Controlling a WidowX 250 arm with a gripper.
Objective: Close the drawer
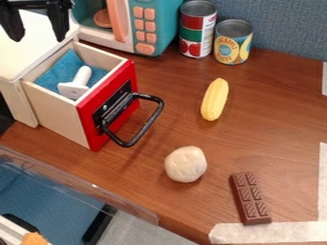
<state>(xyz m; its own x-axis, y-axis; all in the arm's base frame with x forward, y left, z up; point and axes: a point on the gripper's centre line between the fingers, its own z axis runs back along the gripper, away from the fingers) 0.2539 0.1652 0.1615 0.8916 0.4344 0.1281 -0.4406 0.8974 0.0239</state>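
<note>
Presently: drawer (60, 117), one, pulled well out, closing yet to be done. Gripper (39, 38), one, spread wide, empty, above and behind drawer.

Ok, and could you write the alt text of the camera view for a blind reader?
A red-fronted drawer with a black handle stands open, a white toy piece on its blue lining; the end effector hangs open over the white cabinet. Corn, a pale round lump, a chocolate bar, two cans and a toy microwave are on the brown table.
</note>
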